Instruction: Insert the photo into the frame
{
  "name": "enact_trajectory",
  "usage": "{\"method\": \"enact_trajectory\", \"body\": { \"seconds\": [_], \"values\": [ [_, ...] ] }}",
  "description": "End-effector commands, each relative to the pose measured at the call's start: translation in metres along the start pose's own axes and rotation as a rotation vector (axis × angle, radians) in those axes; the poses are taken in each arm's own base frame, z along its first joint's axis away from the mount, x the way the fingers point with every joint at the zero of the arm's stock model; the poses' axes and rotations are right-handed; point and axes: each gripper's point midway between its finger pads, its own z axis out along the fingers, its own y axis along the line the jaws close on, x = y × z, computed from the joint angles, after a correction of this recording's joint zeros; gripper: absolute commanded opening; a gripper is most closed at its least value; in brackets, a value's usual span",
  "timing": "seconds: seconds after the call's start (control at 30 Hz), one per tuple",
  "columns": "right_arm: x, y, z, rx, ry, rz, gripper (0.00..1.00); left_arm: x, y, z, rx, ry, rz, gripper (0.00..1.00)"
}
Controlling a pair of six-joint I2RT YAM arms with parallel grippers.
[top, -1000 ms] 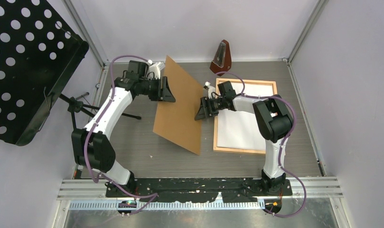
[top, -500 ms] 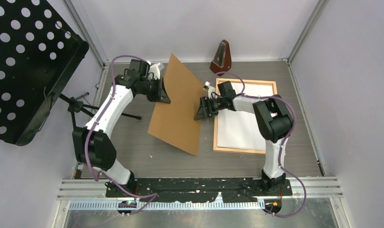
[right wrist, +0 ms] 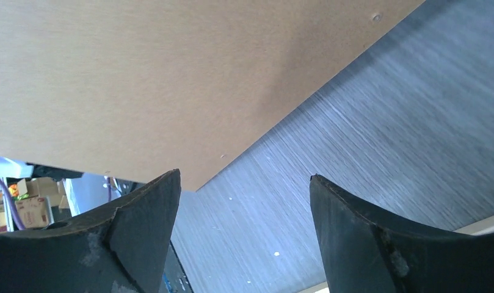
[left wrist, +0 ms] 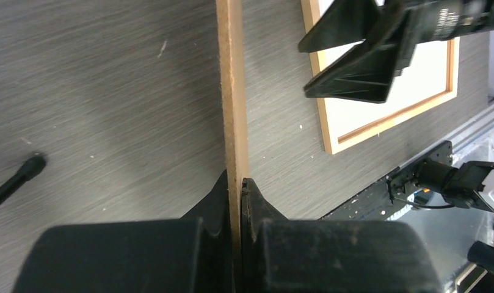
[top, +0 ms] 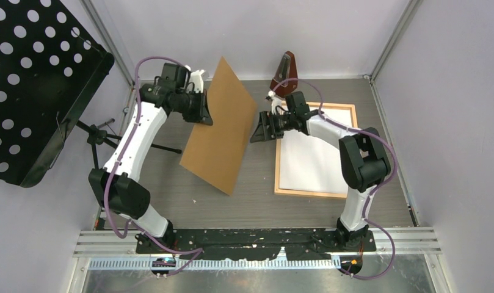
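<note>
Grey table (top: 189,207): brown backing board (top: 223,131) has swung left, clear of the right gripper (top: 259,129), whose jaws have spread and hold nothing. Left gripper (top: 206,115) has pinched shut on the board's edge. Frame (top: 308,193) lies flat just right of the right gripper, with the photo (top: 308,165) apparently inside it, white back up. Handoff looks done; right gripper likely takes hold of the board again next.

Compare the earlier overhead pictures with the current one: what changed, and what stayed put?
The left claw shut on the board's edge and pulled it leftward, away from the frame. The right claw, open, now stands clear of the board, slightly farther back. The frame, the photo lying white side up in it and the metronome stayed put.
</note>
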Motion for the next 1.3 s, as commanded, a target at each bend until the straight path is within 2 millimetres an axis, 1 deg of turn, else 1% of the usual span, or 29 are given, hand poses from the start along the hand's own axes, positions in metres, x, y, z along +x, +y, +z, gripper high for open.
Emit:
{"method": "enact_trajectory", "body": {
  "seconds": [0.0, 0.07, 0.17, 0.33, 0.53, 0.63, 0.8, 0.87, 0.93, 1.0, 1.1, 1.2, 1.27],
  "values": [
    [-0.048, 0.048, -0.032, -0.045, -0.106, -0.064, 0.83, -0.021, 0.001, -0.022, -0.062, -0.072, 0.077, 0.00],
    [-0.055, 0.054, -0.035, -0.052, -0.117, -0.053, 0.83, -0.020, 0.000, -0.024, -0.077, -0.070, 0.078, 0.00],
    [-0.062, 0.063, -0.037, -0.070, -0.119, -0.028, 0.83, -0.016, 0.001, -0.022, -0.111, -0.048, 0.080, 0.00],
    [-0.066, 0.067, -0.037, -0.086, -0.111, -0.011, 0.83, -0.008, 0.003, -0.016, -0.155, -0.015, 0.078, 0.00],
    [-0.070, 0.072, -0.036, -0.111, -0.105, 0.009, 0.83, -0.002, -0.009, -0.010, -0.149, -0.005, 0.081, 0.00],
    [-0.076, 0.078, -0.035, -0.129, -0.106, 0.021, 0.84, -0.001, -0.015, -0.009, -0.140, -0.014, 0.067, 0.00],
    [-0.090, 0.099, -0.037, -0.191, -0.135, 0.031, 0.84, 0.002, -0.020, -0.005, -0.126, -0.009, 0.049, 0.00],
    [-0.094, 0.109, -0.039, -0.207, -0.144, 0.030, 0.85, 0.003, -0.022, -0.004, -0.124, -0.009, 0.047, 0.02],
    [-0.098, 0.119, -0.040, -0.223, -0.147, 0.030, 0.86, 0.002, -0.027, -0.005, -0.117, -0.019, 0.051, 0.07],
    [-0.101, 0.128, -0.041, -0.237, -0.150, 0.029, 0.87, 0.000, -0.036, -0.008, -0.100, -0.034, 0.059, 0.14],
    [-0.103, 0.138, -0.041, -0.250, -0.152, 0.024, 0.88, 0.000, -0.049, -0.013, -0.077, -0.050, 0.084, 0.23],
    [-0.105, 0.145, -0.043, -0.262, -0.160, 0.020, 0.88, 0.003, -0.058, -0.015, -0.058, -0.052, 0.099, 0.40],
    [-0.105, 0.148, -0.045, -0.265, -0.163, 0.019, 0.88, 0.004, -0.062, -0.014, -0.044, -0.049, 0.098, 0.50]
  ]
}}
